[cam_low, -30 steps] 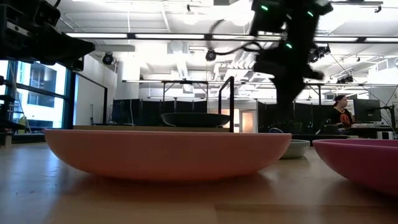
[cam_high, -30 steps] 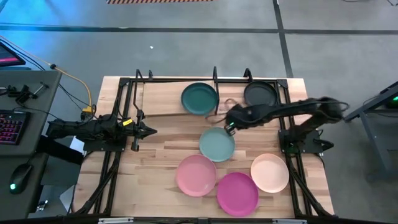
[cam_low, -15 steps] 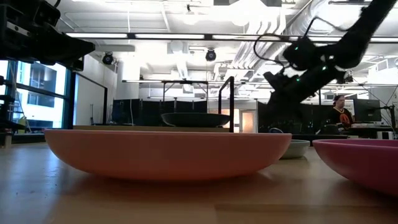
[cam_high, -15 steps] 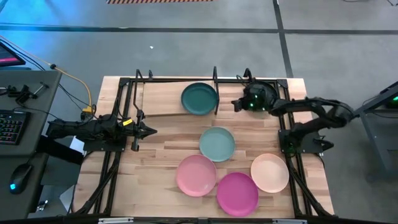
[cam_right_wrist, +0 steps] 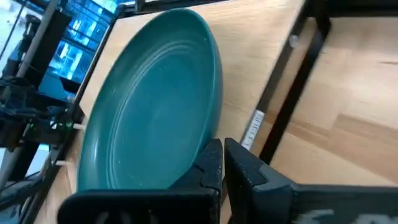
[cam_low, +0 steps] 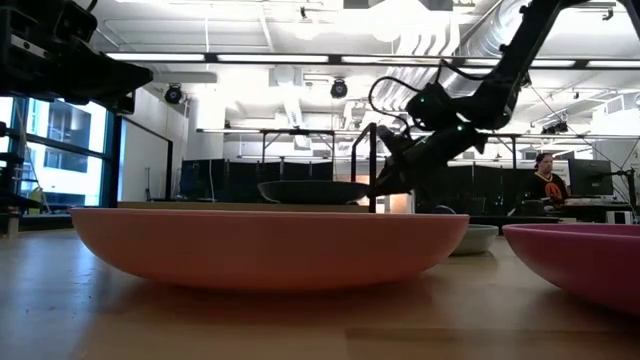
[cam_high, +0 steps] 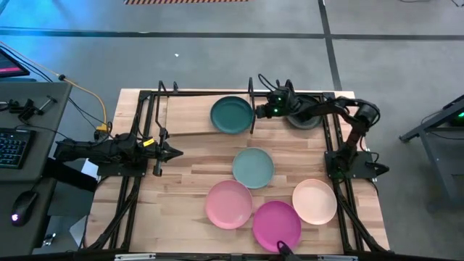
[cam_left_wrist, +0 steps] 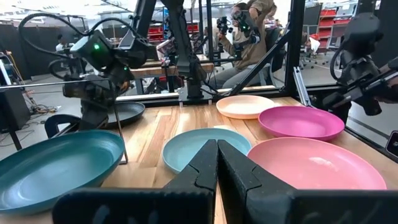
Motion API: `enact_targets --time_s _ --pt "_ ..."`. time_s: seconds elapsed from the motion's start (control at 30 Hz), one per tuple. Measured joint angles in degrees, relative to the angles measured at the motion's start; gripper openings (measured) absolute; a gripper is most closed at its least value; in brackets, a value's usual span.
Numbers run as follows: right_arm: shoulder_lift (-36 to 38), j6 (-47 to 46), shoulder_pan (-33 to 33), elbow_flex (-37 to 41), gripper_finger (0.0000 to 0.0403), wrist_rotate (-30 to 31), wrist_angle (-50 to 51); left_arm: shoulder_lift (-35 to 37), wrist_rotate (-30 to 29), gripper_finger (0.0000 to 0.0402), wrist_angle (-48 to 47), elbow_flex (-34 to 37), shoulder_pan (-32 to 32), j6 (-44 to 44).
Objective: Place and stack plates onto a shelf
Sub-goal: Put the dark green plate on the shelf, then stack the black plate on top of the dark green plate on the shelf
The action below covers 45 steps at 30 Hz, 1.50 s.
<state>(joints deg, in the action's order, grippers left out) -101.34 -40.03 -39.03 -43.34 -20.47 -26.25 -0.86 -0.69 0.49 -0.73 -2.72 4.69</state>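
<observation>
Nudging the shelved plate further left: right gripper (cam_high: 262, 111) fingers together, empty, by the shelf (cam_high: 190, 130) divider beside the dark teal plate (cam_high: 233, 115) at the far edge; left gripper (cam_high: 174, 152) closed, idle at left; next, fetching the light teal plate (cam_high: 253, 167).
</observation>
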Motion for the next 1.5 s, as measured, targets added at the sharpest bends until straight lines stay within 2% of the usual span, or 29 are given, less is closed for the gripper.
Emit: enact_targets --time_s 0.27,0.4,0.63,0.73,0.87,0.97,1.13,1.23,1.33,1.5 --pt "-0.4 0.0 -0.4 -1.4 0.0000 -1.0 0.7 0.0 0.0 0.0001 0.0 0.0 0.0 0.0" --pt "1.1 1.7 -2.6 -0.9 0.0000 -0.7 2.0 0.0 0.0 0.0001 0.0 0.0 0.0 0.0" --pt "10.1 13.7 -6.2 -0.7 0.0000 1.2 23.7 0.0 0.0 0.0001 0.0 0.0 0.0 0.0" --pt "15.5 15.9 -4.7 2.4 0.0000 1.9 27.3 0.0 0.0 0.0001 0.0 0.0 0.0 0.0" --pt "24.2 14.4 -0.2 11.1 0.0000 2.7 26.2 0.0 0.0 0.0001 0.0 0.0 0.0 0.0" --pt "32.2 10.0 5.1 18.7 0.0000 3.5 24.4 0.0 0.0 0.0001 0.0 0.0 0.0 0.0" --pt "45.3 2.5 17.8 26.8 0.0000 6.3 12.3 0.0 0.0 0.0001 0.0 0.0 0.0 0.0" --pt "50.2 3.0 24.7 26.9 0.0000 9.9 8.1 0.0 0.0 0.0001 0.0 0.0 0.0 0.0" --pt "52.5 6.5 29.7 24.9 0.0000 14.3 8.2 0.0 0.0 0.0001 0.0 0.0 0.0 0.0" --pt "53.0 13.1 33.8 22.1 0.0000 17.5 8.4 0.0 0.0 0.0001 0.0 0.0 0.0 0.0"
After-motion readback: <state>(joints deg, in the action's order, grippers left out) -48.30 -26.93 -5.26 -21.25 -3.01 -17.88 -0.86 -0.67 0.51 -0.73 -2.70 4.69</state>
